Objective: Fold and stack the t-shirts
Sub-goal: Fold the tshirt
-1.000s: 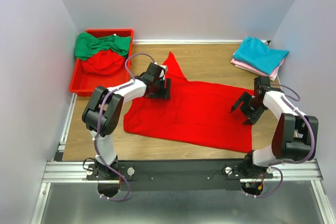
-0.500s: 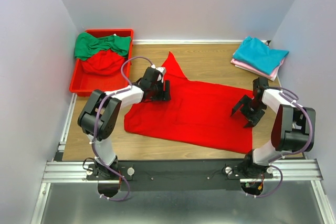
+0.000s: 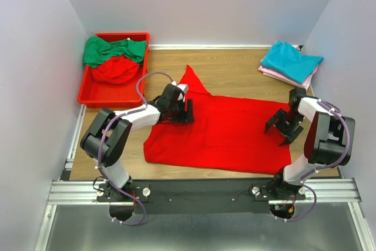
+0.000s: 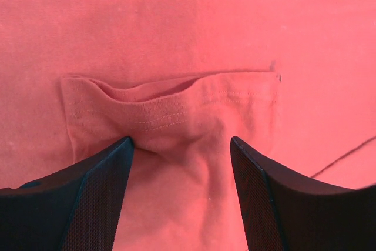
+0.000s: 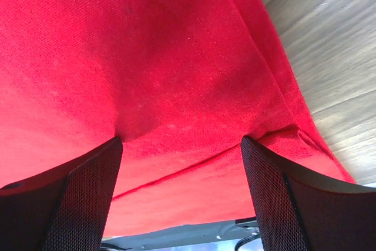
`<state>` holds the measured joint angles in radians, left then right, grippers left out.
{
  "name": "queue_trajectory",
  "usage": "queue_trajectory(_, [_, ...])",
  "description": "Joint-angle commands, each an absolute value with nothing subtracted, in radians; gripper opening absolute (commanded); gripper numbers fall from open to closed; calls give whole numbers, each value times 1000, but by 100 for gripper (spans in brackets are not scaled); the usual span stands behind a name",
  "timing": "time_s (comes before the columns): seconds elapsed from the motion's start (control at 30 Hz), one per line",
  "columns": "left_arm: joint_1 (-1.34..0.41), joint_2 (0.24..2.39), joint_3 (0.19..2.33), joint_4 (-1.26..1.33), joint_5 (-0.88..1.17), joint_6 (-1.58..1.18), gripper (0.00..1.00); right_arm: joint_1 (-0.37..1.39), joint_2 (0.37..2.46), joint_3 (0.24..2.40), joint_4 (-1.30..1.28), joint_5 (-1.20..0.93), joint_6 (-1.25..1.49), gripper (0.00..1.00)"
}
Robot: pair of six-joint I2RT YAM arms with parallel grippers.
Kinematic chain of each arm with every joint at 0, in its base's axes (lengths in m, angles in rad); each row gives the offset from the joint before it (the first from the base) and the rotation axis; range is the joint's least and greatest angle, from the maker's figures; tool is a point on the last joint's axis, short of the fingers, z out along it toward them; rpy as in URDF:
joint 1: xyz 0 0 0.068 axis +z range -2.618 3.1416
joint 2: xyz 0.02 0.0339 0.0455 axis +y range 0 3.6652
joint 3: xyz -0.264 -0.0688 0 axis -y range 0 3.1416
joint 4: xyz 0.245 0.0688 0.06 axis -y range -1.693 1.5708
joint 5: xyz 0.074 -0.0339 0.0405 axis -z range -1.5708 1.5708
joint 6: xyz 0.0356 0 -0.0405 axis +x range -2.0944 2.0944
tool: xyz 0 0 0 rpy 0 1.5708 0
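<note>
A bright red t-shirt [image 3: 226, 139] lies spread flat across the middle of the wooden table, one sleeve pointing to the back. My left gripper [image 3: 183, 111] presses down on its back left part. In the left wrist view that gripper [image 4: 181, 142] stands open, its fingertips [image 4: 120, 151] resting on the cloth just below the open hemmed end of a folded-in sleeve, with a slight wrinkle between them. My right gripper [image 3: 281, 129] sits on the shirt's right edge. The right wrist view shows this gripper [image 5: 181, 140] open too, pads on the red cloth [image 5: 176, 57] beside its hem.
A red plastic bin [image 3: 86, 93] at the back left holds a green t-shirt [image 3: 108, 49] and another red one [image 3: 114, 70]. At the back right a folded teal t-shirt [image 3: 291, 60] lies on a pink one [image 3: 282, 77]. Bare wood [image 5: 329, 45] shows right of the shirt.
Both grippers slid toward the near edge, still pressed on the cloth. The red t-shirt came with them and now lies squarer, its right edge further right.
</note>
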<state>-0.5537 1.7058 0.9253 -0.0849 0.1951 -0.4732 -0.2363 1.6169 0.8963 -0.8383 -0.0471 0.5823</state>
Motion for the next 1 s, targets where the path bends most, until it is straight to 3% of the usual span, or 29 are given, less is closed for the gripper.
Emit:
queue_trajectory(0.0, [-598, 1683, 848, -209, 222, -537, 75, -262, 1669, 882, -792, 64, 529, 89])
queue_trajectory(0.5, [-655, 1537, 787, -304, 189, -563, 76, -273, 1658, 939, -801, 14, 489, 89])
queue_trajectory(0.77, [-606, 1565, 1107, -460, 81, -482, 79, -273, 1548, 1094, -862, 5, 463, 89])
queue_trajectory(0.97, [-514, 1748, 1345, -497, 54, -423, 80, -276, 1586, 1256, -894, 15, 457, 89])
